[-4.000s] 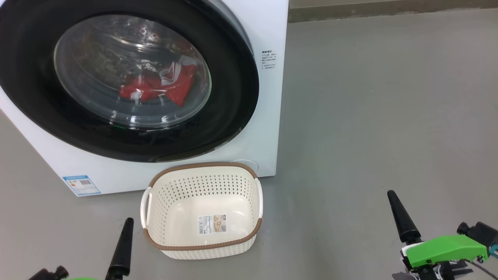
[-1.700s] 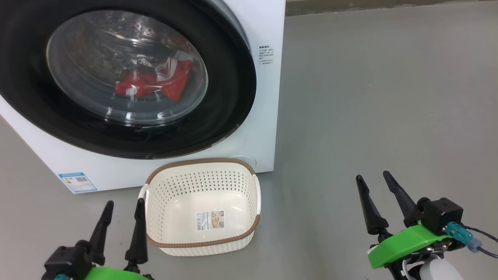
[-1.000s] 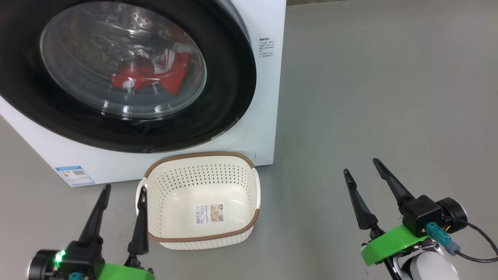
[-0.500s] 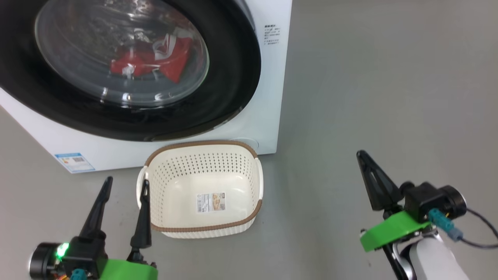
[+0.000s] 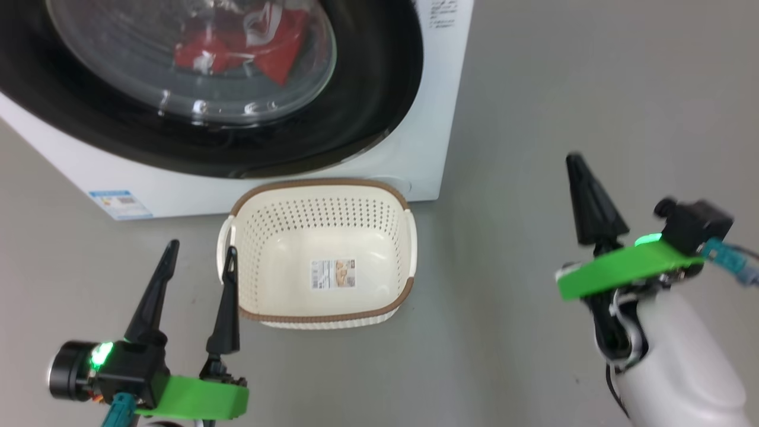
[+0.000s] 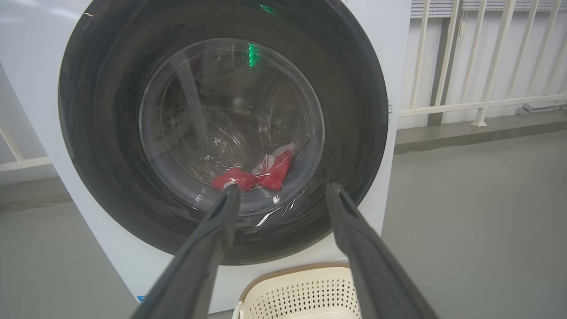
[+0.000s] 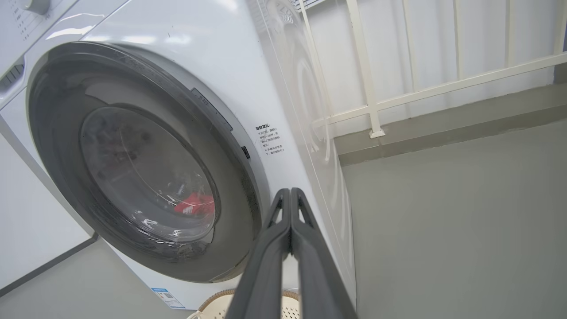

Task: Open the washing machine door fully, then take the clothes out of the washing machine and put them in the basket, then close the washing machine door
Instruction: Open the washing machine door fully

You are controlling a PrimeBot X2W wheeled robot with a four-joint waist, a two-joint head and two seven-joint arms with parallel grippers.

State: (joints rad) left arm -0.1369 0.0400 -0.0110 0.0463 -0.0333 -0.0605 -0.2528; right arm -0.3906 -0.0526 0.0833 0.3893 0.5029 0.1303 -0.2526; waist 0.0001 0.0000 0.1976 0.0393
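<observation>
1. My left gripper sits low on the left, fingers spread wide and holding nothing, just beside the basket's left handle.
2. The washing machine stands with the washing machine door shut. I see the clothes lying red in the drum behind the glass.
3. The basket stands on the floor just in front of the machine, with nothing in it but its paper label.
4. My right gripper hangs well to the right above bare floor, fingers pressed together on nothing.
</observation>
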